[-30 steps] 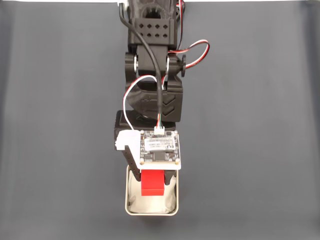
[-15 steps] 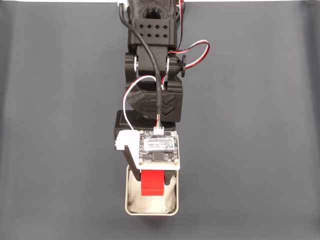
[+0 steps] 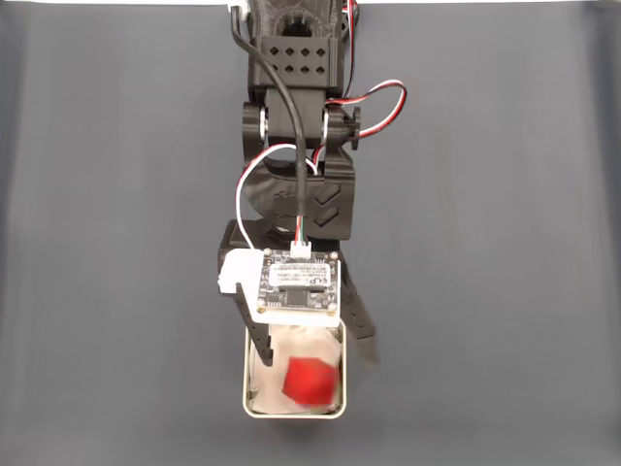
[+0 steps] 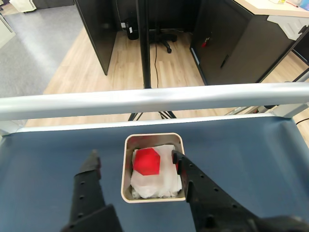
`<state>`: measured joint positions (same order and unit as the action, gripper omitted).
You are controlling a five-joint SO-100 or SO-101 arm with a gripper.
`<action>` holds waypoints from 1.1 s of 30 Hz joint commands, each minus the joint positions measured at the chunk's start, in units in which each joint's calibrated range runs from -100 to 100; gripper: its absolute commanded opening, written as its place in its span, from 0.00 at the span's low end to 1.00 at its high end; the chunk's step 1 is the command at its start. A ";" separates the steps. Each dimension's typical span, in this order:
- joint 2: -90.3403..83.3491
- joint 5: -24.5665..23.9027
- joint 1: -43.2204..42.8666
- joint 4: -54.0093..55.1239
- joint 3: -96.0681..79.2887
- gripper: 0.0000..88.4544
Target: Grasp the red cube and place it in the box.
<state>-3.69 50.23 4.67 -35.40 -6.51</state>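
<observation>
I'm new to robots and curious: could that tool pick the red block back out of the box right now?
Probably yes. The tool is open above the box, and the red cube lies uncovered on the white lining; the rim might crowd the fingers.

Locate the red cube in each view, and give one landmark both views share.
Fixed view: the red cube lies low in the picture, near centre, inside the box, just below the open gripper.
Wrist view: the red cube sits just below mid-height, near centre, in the box's far half.
Shared landmark: the box's pale rim around the white lining.
</observation>
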 commanded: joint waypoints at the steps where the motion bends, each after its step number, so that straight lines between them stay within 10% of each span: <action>1: -1.08 -0.15 0.30 1.96 0.12 0.47; 33: -2.46 0.54 0.44 2.94 -1.15 0.48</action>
<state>-3.69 50.43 4.67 -33.73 -7.87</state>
